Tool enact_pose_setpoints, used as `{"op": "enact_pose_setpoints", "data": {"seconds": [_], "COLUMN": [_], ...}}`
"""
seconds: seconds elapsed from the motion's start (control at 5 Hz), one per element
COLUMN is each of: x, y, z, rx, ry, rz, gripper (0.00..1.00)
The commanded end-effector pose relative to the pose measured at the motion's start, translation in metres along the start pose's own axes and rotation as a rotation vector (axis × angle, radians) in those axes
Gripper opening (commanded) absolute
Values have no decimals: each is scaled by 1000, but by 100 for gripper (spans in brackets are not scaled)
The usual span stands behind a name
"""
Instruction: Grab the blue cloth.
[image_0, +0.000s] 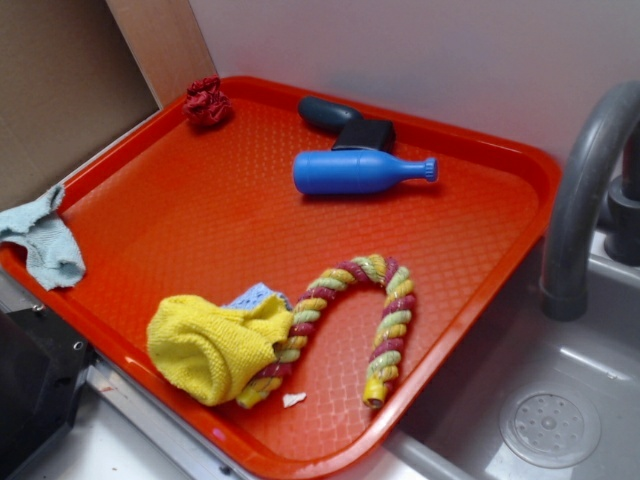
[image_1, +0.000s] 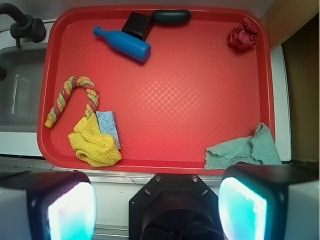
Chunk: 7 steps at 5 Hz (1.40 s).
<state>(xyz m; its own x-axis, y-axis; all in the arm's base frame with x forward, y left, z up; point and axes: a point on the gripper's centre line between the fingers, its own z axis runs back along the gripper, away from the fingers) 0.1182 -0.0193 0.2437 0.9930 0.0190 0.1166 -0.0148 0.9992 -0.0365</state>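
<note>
The blue cloth is a pale grey-blue rag with ragged edges, draped over the rim of the red tray. In the wrist view it lies just beyond my right fingertip. My gripper hovers high over the tray's near edge, open wide with nothing between its fingers. No finger touches the cloth.
On the tray lie a yellow knitted cloth over a light blue sponge, a striped rope toy, a blue plastic bottle, a black box, a dark green oblong thing and a red crumpled ball. A sink with a faucet adjoins the tray.
</note>
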Motion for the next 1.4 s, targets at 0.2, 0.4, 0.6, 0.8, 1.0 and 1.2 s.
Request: {"op": "enact_pose_setpoints", "data": {"seconds": [0.2, 0.4, 0.6, 0.8, 1.0, 1.2], "x": [30, 27, 17, -1, -13, -21], "y": [36, 70, 92, 112, 122, 132], "z": [-53, -100, -143, -178, -195, -206], "rx": [99, 124, 165, 193, 269, 287], "ry": [17, 12, 48, 115, 173, 205], "rz": [-66, -138, -191, -221, -197, -133], "gripper": [100, 100, 100, 100, 100, 100]}}
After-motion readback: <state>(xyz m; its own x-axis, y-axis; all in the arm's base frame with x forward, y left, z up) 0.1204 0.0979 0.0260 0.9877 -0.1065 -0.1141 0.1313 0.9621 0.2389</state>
